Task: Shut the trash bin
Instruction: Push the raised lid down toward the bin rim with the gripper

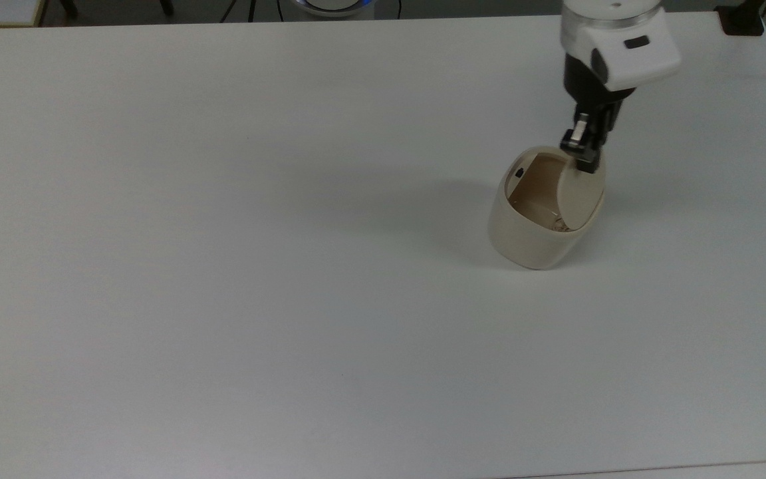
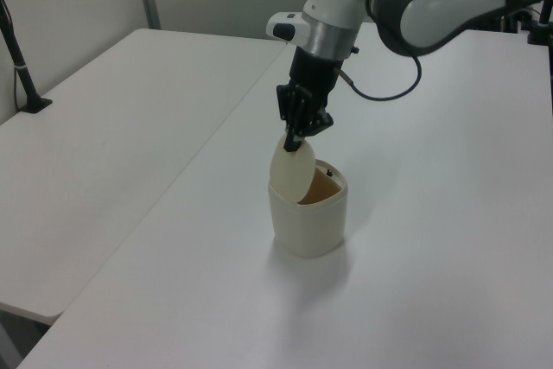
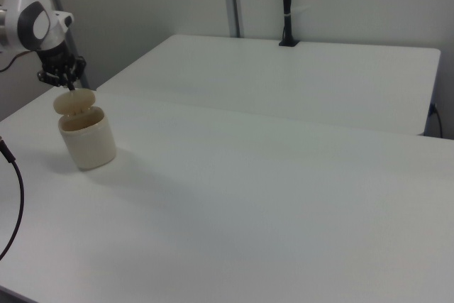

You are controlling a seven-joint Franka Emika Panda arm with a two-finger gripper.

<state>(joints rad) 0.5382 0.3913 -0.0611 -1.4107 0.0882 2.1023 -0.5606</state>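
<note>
While the gripper (image 1: 584, 159) rests its fingers, pressed together, on the top edge of the half-raised lid (image 1: 579, 196), the trash bin (image 1: 542, 223) sits right beneath it; the tips could slip off, letting the lid spring open

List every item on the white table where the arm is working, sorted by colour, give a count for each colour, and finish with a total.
Cream-beige: 1, the trash bin with its hinged lid tilted partly over the opening.
Black: 1, the small button at the bin's inner rim.
White and black: 1, the gripper, its tip at the lid's upper edge.
Total: 3.
</note>
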